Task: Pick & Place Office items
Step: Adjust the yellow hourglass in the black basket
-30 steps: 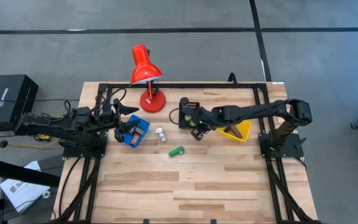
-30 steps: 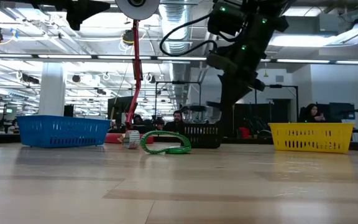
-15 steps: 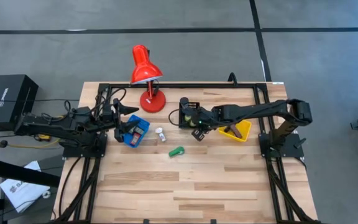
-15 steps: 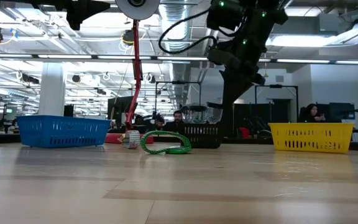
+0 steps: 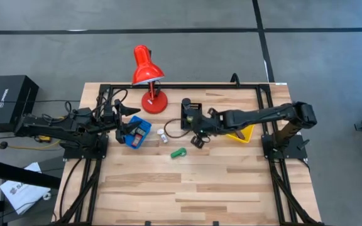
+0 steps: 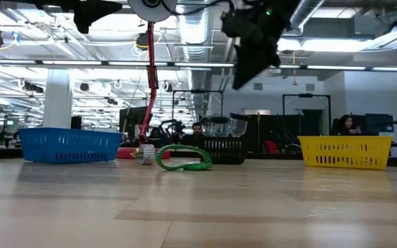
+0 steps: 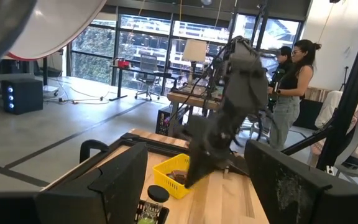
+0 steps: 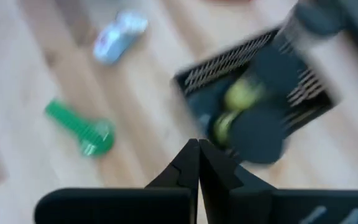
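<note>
A green pen-like stick (image 5: 178,152) lies flat on the wooden table, and a white tube (image 5: 161,135) lies just beyond it. Both show in the right wrist view, the green stick (image 8: 82,130) and the white tube (image 8: 120,28). My right gripper (image 5: 197,140) hangs shut and empty above the table, just in front of the black bin (image 5: 190,115); its fingers (image 8: 197,155) meet in a point. That black bin (image 8: 253,106) holds clear jars with black lids and yellow-green contents. My left gripper (image 5: 128,128) waits open beside the blue bin (image 5: 138,132).
A red desk lamp (image 5: 148,72) stands at the far edge. The yellow bin (image 5: 241,132) lies under my right arm, with a brown piece in it. Bare wood stretches over the near half of the table (image 5: 187,194). People stand in the room beyond.
My right gripper has risen well above the table, rolling a little as it went. It has stayed shut and empty. The green stick and the white tube have not moved.
</note>
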